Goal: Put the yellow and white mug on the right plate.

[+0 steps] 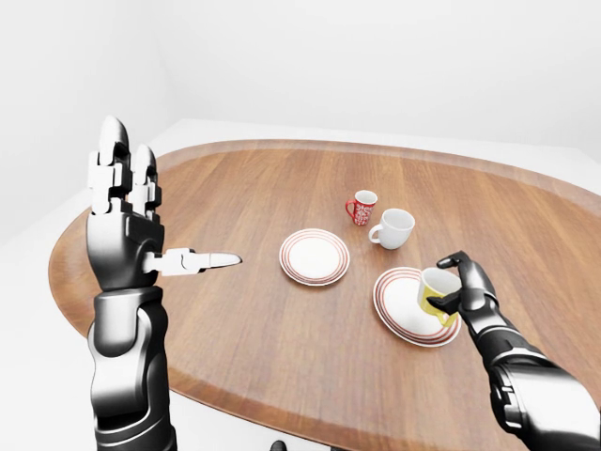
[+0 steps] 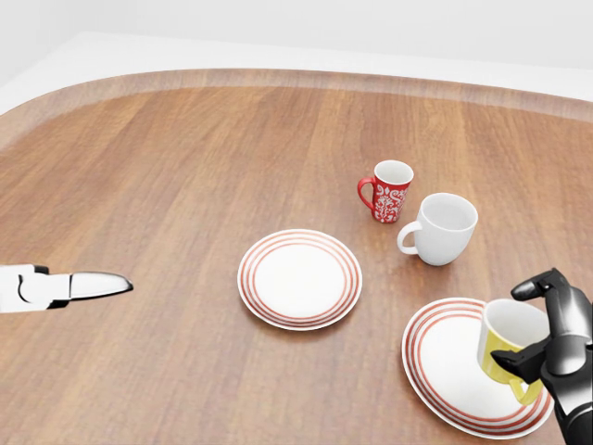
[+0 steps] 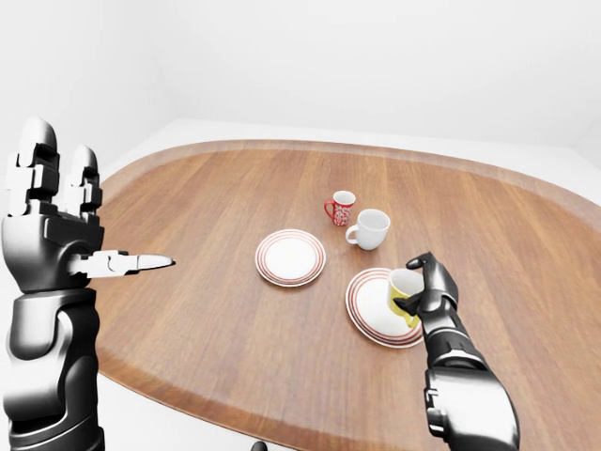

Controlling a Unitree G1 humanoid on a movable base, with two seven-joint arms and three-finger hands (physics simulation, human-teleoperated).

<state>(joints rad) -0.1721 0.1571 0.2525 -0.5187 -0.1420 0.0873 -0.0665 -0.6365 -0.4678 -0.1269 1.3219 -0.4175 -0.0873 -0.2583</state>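
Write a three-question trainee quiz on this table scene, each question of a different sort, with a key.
1. True or false: the yellow and white mug is in the left hand.
2. Multiple choice: the mug is over which part of the right plate in the head view? A) left edge B) right side C) top edge
3. Short answer: which mug stands nearest the white mug?

Key
1. False; the right hand grips it, and the left is raised with open fingers.
2. B
3. The red patterned mug, to its upper left; the left plate carries nothing.
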